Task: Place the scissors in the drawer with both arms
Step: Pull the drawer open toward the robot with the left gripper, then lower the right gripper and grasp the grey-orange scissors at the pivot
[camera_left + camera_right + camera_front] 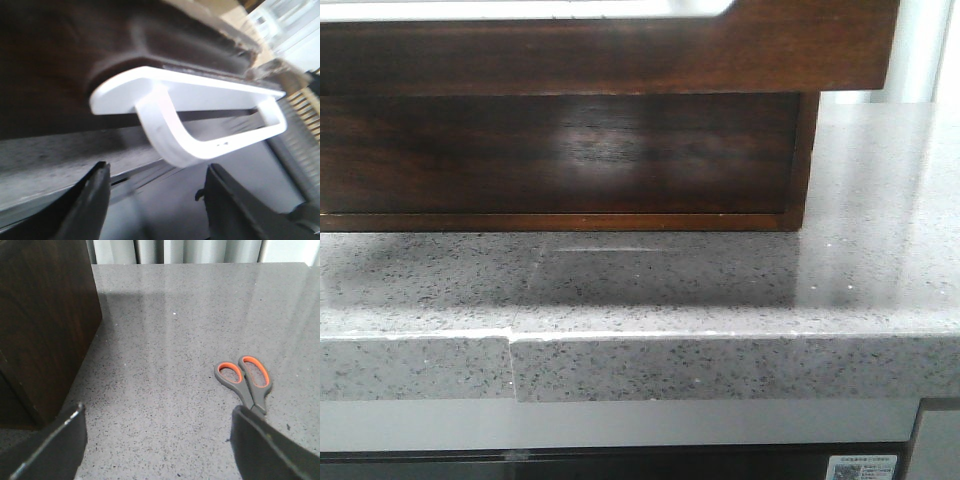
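Observation:
The drawer (620, 55) is wide, dark brown and glossy, and juts out at the top of the front view with a pale strip (520, 8) along its top edge. No gripper shows in the front view. In the left wrist view, a white loop handle (200, 147) on a white plate sits against dark wood (50, 75). My left gripper (157, 170) is open and empty, just short of the handle. The scissors (247, 382), grey with orange-lined finger holes, lie flat on the counter. My right gripper (157, 410) is open above the counter, with its one finger (265, 445) over the scissors' blade end.
The dark wooden cabinet body (560, 150) stands on the grey speckled stone counter (720, 290), whose front edge has a seam (512, 345). In the right wrist view, the cabinet's side (45, 325) stands beside the gripper. Pale curtains (175, 250) hang behind the counter.

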Motion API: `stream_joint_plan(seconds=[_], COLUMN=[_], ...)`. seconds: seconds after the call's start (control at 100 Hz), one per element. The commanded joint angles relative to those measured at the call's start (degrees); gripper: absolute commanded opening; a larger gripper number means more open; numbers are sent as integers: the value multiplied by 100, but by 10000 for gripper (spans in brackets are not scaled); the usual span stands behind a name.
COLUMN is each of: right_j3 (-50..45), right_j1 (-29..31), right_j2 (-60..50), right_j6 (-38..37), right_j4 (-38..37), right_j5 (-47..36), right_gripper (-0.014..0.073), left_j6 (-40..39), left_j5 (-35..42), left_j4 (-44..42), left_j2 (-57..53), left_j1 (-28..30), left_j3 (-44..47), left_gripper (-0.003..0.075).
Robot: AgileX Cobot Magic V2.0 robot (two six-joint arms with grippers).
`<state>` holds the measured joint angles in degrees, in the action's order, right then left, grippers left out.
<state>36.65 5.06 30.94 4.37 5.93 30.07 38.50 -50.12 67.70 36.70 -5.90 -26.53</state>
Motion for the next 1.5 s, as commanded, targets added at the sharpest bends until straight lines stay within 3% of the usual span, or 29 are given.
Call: stream_joint_plan(seconds=[0.0,0.21,0.45,0.61,0.85,1.28,1.49], right_j3=[248,728,1669,2345,3331,4453,4590], right_j1=[33,257,1391,1784,1807,1807,1807], right_j2=[178,1164,2749,3883,5257,6604,6814], right_j6=[-4,-371,-378,-119,178,472,591], right_j4=[-69,-431,-483,-483,-483,-431,-396], right_j5=[-296,239,1066,1966,2955,3634,3699], right_gripper=[534,534,534,534,534,531,431], left_j6=[-739,-1596,-1759,-1759,-1759,-1759,-1759], left_j5=[-59,-125,-107,158,309,351,364], left_j4=[-951,-3294,-5015,-5168,-5239,-5239,-5239], left_j2=[-175,-588,-588,-588,-588,-588,-588], left_j1=[118,241,-33,-360,-555,-555,-555], left_j3=[-529,-1201,-1581,-1596,-1596,-1596,-1596], left_gripper=[389,389,389,389,389,389,389])
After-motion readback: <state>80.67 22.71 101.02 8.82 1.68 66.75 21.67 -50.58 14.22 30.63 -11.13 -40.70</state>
